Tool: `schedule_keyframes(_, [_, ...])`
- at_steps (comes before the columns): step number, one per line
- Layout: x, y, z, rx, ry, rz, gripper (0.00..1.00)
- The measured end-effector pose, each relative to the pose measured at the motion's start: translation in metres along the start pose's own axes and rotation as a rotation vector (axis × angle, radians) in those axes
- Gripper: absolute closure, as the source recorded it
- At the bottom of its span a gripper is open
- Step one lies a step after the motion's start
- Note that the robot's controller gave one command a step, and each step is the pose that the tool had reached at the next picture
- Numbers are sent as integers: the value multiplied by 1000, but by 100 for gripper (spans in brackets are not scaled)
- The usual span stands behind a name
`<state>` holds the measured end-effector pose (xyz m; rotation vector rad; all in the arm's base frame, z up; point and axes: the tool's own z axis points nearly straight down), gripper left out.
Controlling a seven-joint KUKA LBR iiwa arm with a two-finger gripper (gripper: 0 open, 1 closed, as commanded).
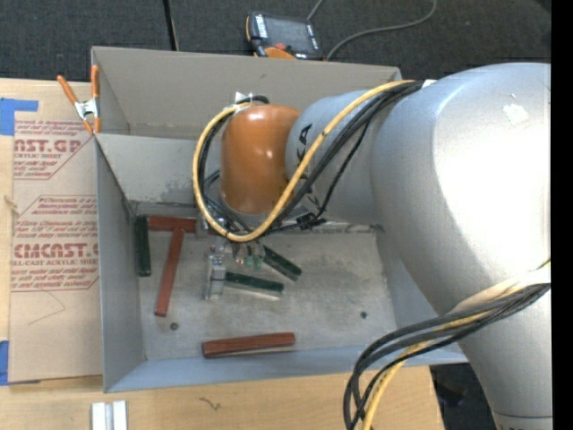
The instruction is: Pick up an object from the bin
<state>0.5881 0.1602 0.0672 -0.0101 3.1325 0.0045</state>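
Dark green bar (pixel 255 282) on grey bin (pixel 112 240) floor, left end just beside low-hanging claw (pixel 215 280); claw open or closed, cannot tell.

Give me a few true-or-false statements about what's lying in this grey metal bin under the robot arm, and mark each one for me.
1. A long reddish-brown flat bar lies near the front wall of the grey metal bin. True.
2. The gripper is down near the middle of the bin floor, next to a dark green bar. True.
3. A yellow ball sits by the left wall. False: a dark green stick lies there.
4. The long reddish-brown flat bar is stacked on the dark green bar. False: they lie apart.
5. Another reddish-brown bar lies left of the gripper. True.
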Motion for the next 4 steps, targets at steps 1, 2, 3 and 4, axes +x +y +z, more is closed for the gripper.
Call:
schedule_keyframes(1, [94, -34, -5, 1, 8, 151, 0])
schedule_keyframes(2, [42, -115, -3, 6, 5, 289, 0])
schedule_keyframes(3, [44, -111, -3, 3, 8, 283, 100])
schedule_keyframes(4, [23, -114, -138, 2, 0, 449, 100])
